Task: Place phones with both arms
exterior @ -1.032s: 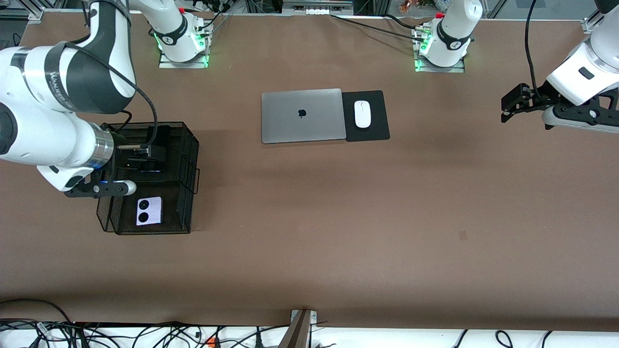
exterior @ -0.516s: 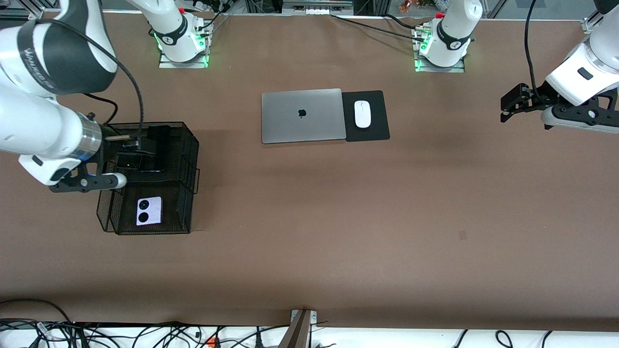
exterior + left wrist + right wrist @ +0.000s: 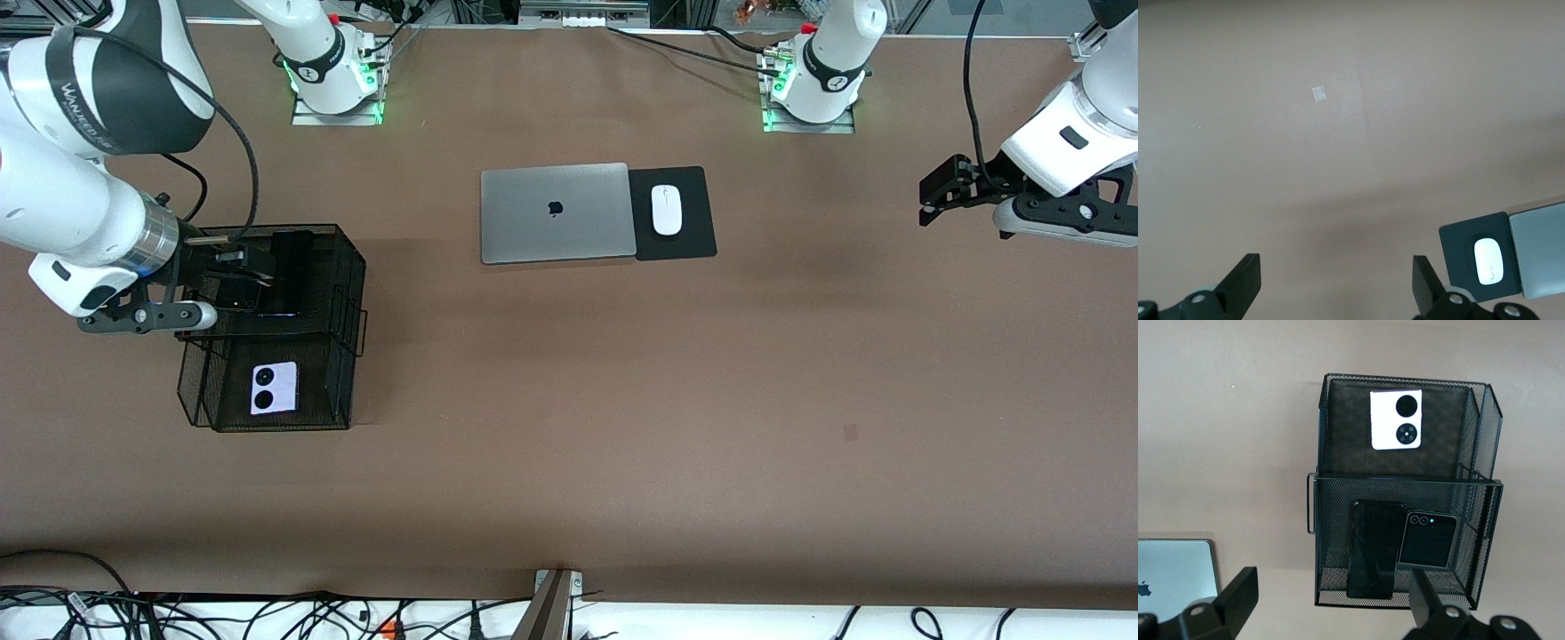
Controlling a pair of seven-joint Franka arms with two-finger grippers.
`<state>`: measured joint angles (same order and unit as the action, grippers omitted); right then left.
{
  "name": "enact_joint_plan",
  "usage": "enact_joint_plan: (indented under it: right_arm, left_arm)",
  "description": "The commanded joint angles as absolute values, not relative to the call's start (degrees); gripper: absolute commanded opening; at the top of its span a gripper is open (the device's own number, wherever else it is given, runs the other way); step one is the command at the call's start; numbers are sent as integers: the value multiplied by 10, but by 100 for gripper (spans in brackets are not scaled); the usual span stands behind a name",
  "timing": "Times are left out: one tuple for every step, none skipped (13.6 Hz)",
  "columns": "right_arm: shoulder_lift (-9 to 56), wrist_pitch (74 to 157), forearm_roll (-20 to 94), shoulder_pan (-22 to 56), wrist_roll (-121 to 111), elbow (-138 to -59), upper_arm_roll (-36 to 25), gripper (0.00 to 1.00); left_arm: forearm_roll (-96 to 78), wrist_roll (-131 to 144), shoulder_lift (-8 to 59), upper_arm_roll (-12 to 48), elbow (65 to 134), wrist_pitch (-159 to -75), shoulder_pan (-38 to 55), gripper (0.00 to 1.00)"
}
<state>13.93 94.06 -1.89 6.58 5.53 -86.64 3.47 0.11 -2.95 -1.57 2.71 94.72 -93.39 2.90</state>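
A black mesh basket (image 3: 345, 382) stands toward the right arm's end of the table. The lilac-white phone (image 3: 274, 388) lies in its compartment nearer the front camera. The long black phone (image 3: 293, 267) and the small black folded phone (image 3: 233, 298) lie side by side in the farther compartment. My right gripper (image 3: 242, 265) is open and empty over that farther compartment. In the right wrist view (image 3: 1331, 603) the lilac-white phone (image 3: 1396, 419), long black phone (image 3: 1373, 549) and folded phone (image 3: 1427, 539) all show. My left gripper (image 3: 929, 203) waits open and empty over bare table; it also shows in the left wrist view (image 3: 1336, 287).
A closed silver laptop (image 3: 556, 213) lies mid-table toward the bases, with a white mouse (image 3: 666, 210) on a black pad (image 3: 693, 236) beside it. Cables run along the table edge nearest the front camera.
My right arm has drawn back toward its own end of the table, its open gripper coming away from the black phones. The left arm has not moved.
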Motion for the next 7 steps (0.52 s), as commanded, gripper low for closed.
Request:
enact_joint_plan:
  right_arm:
    - [124, 962, -31, 51, 54, -889, 53, 100]
    - [125, 964, -31, 51, 54, -887, 53, 100]
    - [126, 960, -27, 51, 54, -886, 53, 100]
    - [126, 956, -23, 51, 54, -886, 54, 100]
    - [126, 956, -20, 51, 54, -886, 53, 100]
    - [126, 958, -20, 51, 54, -886, 53, 100]
    - [127, 960, -19, 50, 54, -883, 52, 100]
  left_arm:
    - [2, -33, -14, 31, 941, -928, 25, 100]
    - [2, -33, -14, 31, 941, -928, 25, 100]
    - [2, -33, -14, 31, 941, -929, 25, 100]
    - [2, -33, -14, 31, 942, -929, 25, 100]
    - [2, -33, -14, 31, 942, -930, 25, 100]
    - [2, -33, -14, 31, 941, -930, 25, 100]
    - [2, -33, -15, 31, 941, -931, 25, 100]
